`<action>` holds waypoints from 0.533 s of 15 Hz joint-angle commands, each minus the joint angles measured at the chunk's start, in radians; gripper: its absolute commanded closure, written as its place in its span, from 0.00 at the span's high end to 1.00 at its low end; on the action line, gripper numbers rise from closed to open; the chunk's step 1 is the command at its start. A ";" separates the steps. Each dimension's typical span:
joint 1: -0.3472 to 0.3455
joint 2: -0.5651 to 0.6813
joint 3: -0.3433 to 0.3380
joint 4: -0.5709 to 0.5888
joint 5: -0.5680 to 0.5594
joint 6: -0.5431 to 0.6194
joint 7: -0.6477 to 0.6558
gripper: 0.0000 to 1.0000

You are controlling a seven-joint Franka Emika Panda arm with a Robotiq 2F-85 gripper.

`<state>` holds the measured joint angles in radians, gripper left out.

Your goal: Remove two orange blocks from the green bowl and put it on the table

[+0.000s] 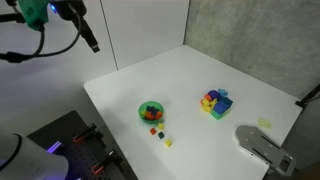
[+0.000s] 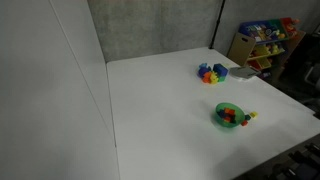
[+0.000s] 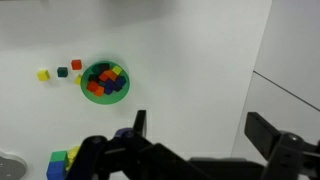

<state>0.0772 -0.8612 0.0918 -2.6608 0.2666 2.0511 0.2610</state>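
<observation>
Off to the claw's (image 3: 197,125) left in the wrist view, four loose cubes lie on the desk (image 3: 190,50): a yellow cube (image 3: 43,74), a dark green cube (image 3: 62,72), a reddish-orange cube (image 3: 76,65) and another yellow cube, the last just beside the green bowl (image 3: 104,82). Nearer the claw's left finger sits the multicoloured block cluster (image 3: 60,162). The bowl is ahead and left of the claw, well apart from it, and holds a heap of mixed cubes. I make out orange blocks (image 3: 97,89) among them but cannot count them. The claw is wide open, with nothing between its fingers.

I judge the step in hand to be the approach. I want to swing left over the bowl, centre on one orange block near the top of the heap and descend straight. The fingers should be narrowed enough to clear the rim and the neighbouring cubes.

All three views show me the bowl's contents. Only an exterior view shows the claw (image 1: 90,42) hanging high, far from the bowl. An exterior view with a toy shelf (image 2: 262,40) behind the desk leaves the claw out of frame.
</observation>
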 commanded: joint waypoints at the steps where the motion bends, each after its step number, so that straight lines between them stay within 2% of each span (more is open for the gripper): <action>1: -0.009 0.000 0.007 0.002 0.006 -0.003 -0.006 1.00; 5: -0.009 0.000 0.007 0.002 0.006 -0.003 -0.006 1.00; 8: -0.020 0.044 0.018 0.052 -0.012 -0.034 0.009 1.00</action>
<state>0.0762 -0.8594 0.0933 -2.6602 0.2665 2.0495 0.2609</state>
